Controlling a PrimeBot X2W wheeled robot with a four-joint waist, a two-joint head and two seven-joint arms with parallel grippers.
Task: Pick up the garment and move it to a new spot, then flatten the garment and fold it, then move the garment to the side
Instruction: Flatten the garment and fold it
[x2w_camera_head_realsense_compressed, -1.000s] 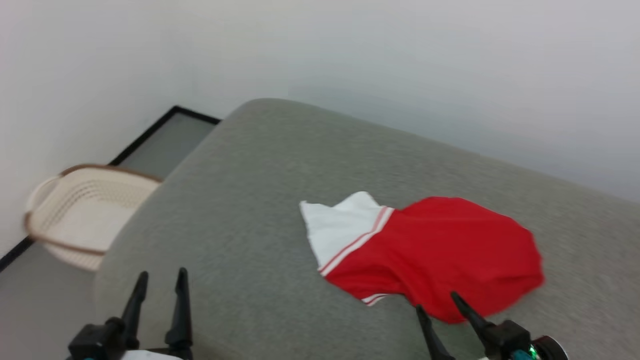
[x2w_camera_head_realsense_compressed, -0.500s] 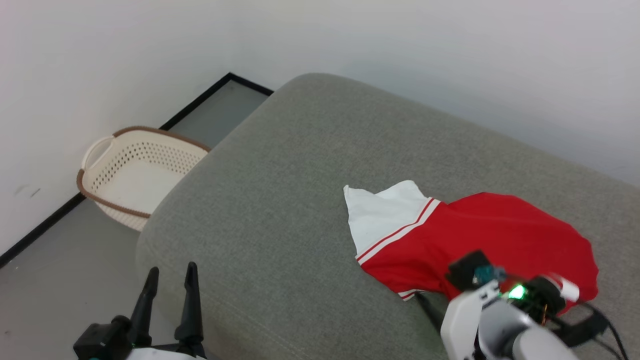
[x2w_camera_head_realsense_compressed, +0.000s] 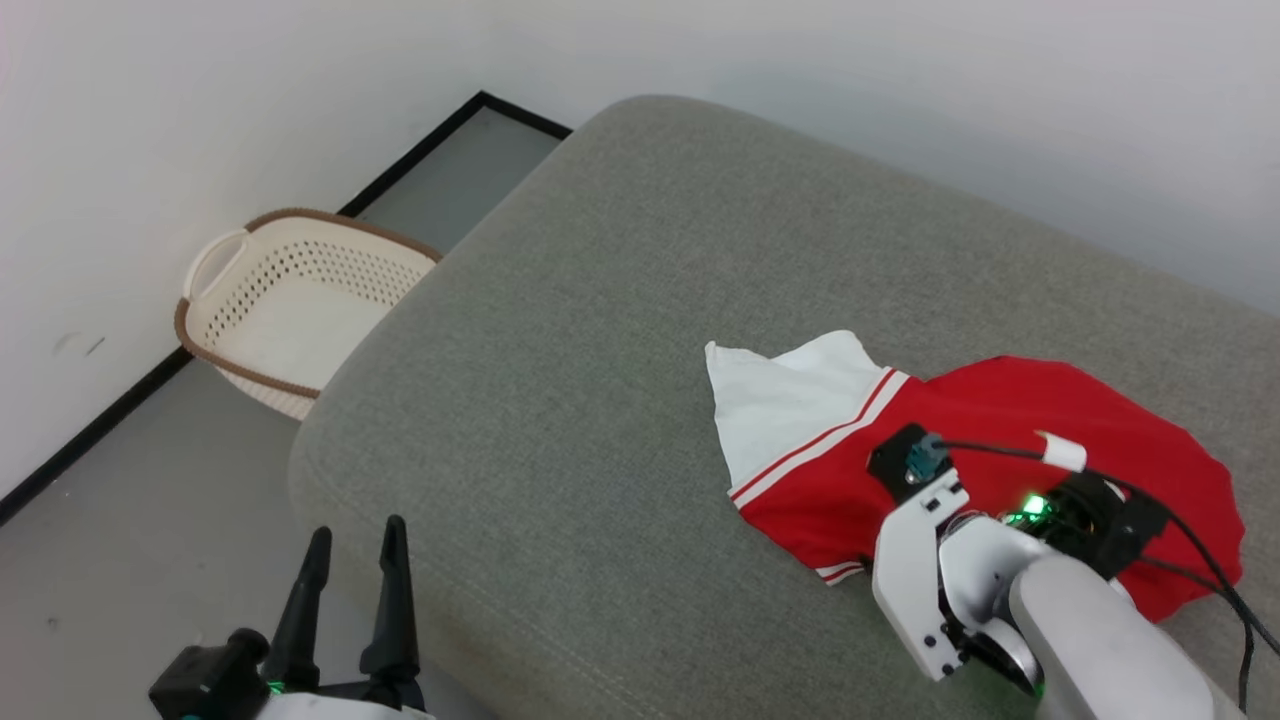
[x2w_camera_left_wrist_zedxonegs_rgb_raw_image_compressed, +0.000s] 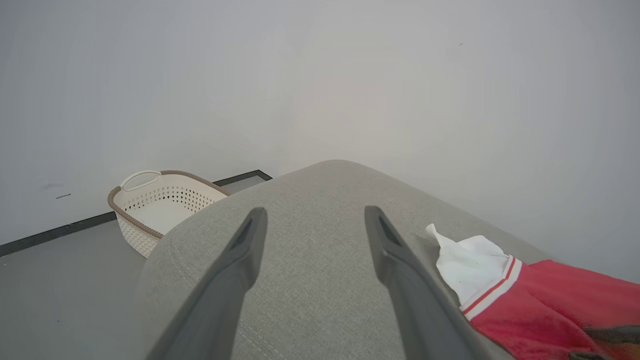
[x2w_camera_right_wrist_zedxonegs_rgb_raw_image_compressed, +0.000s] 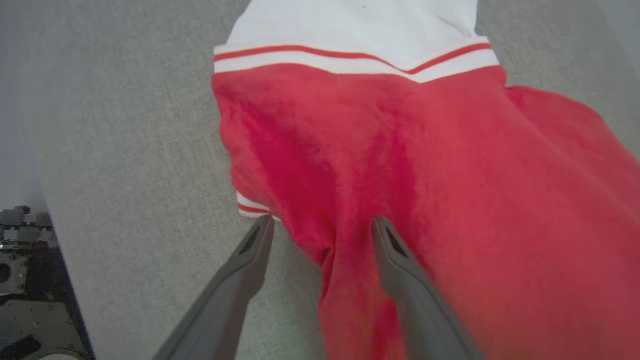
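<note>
One garment (x2w_camera_head_realsense_compressed: 1000, 400) lies crumpled on the grey couch (x2w_camera_head_realsense_compressed: 600, 350), near its front edge, white sleeve end toward the couch's middle. Right pincer (x2w_camera_right_wrist_zedxonegs_rgb_raw_image_compressed: 320, 222) points down on it from a bent wrist, open, its fingers astride a red fold. Left pincer (x2w_camera_head_realsense_compressed: 355, 535), open and empty, hovers at the front left corner.

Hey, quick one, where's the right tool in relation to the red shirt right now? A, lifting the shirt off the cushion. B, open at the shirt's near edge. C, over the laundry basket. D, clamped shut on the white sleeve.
B: the right wrist view shows the right tool standing open, one side over bare cushion and the other over the garment, which lies on the cushion.
</note>
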